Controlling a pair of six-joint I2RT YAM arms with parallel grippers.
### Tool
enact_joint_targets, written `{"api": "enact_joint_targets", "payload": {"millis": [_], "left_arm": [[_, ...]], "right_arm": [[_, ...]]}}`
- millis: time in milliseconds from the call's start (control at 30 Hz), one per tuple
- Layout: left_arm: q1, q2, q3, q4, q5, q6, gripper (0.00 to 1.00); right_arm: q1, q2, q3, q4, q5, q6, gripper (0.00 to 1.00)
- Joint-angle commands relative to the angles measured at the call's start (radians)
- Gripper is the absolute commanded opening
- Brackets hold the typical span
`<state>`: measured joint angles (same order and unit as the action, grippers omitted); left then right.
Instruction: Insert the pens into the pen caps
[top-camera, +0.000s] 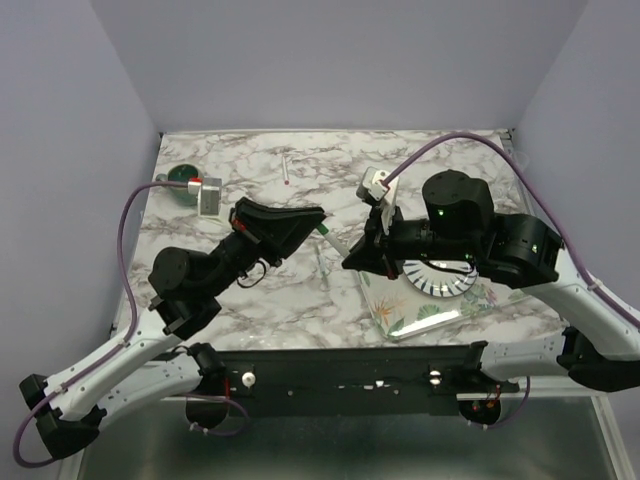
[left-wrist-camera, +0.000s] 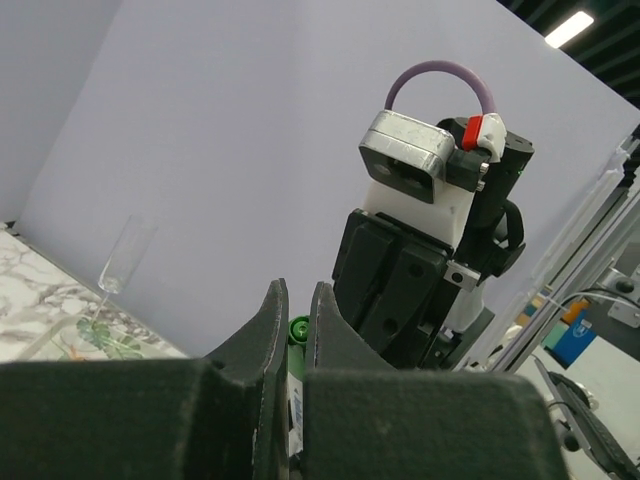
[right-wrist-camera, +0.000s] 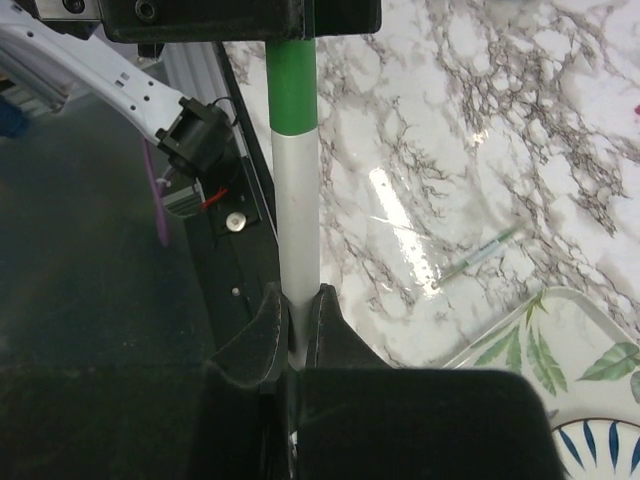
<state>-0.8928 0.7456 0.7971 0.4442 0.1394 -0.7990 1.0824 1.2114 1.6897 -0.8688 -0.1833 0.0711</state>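
Note:
A white pen hangs in the air between my two grippers, above the marble table. My right gripper is shut on its grey-white shaft. The shaft runs straight into a green pen cap, and my left gripper is shut on that cap, whose green end peeks out between the jaws. How deep the pen sits in the cap is hidden. A second pen with a red end lies at the back of the table. A thin pen with a green end lies near the tray.
A green mug stands at the back left. A leaf-patterned tray with a striped plate sits under my right arm. The two arms meet close together mid-table, and the right gripper stands right of centre in the left wrist view.

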Motion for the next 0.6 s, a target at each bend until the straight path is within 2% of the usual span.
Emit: {"api": "enact_joint_targets", "payload": {"millis": [0, 67, 133, 167, 200, 267, 300, 367, 433, 467, 567], "left_arm": [[-0.069, 0.095, -0.089, -0.341, 0.318, -0.026, 0.0], [-0.069, 0.095, -0.014, -0.378, 0.309, -0.017, 0.0], [-0.063, 0.083, 0.062, -0.436, 0.237, 0.027, 0.01], [-0.055, 0.081, 0.106, -0.506, 0.203, 0.043, 0.13], [-0.045, 0.083, 0.201, -0.539, 0.175, 0.064, 0.2], [-0.04, 0.093, 0.307, -0.634, 0.079, 0.125, 0.33], [-0.04, 0.1, 0.405, -0.656, 0.056, 0.142, 0.37], [-0.038, 0.118, 0.493, -0.691, -0.016, 0.182, 0.49], [-0.04, 0.13, 0.589, -0.733, -0.058, 0.207, 0.55], [-0.038, 0.135, 0.612, -0.742, -0.076, 0.236, 0.79], [-0.038, 0.136, 0.675, -0.782, -0.132, 0.274, 0.94]], "right_arm": [[-0.036, -0.012, 0.127, 0.899, 0.111, 0.019, 0.01], [-0.036, -0.016, 0.084, 0.904, 0.113, 0.027, 0.01], [-0.036, -0.029, 0.041, 0.883, 0.076, 0.022, 0.01], [-0.036, -0.042, 0.006, 0.886, 0.068, 0.025, 0.01], [-0.036, -0.053, -0.09, 0.896, 0.058, 0.029, 0.01], [-0.036, -0.095, -0.175, 0.921, 0.01, 0.035, 0.01], [-0.036, -0.105, -0.223, 0.93, -0.002, 0.041, 0.01], [-0.036, -0.14, -0.33, 0.955, -0.031, 0.058, 0.01], [-0.036, -0.165, -0.422, 0.978, -0.039, 0.073, 0.01], [-0.036, -0.174, -0.448, 0.979, -0.042, 0.097, 0.01], [-0.036, -0.22, -0.566, 0.987, -0.039, 0.148, 0.01]]}}
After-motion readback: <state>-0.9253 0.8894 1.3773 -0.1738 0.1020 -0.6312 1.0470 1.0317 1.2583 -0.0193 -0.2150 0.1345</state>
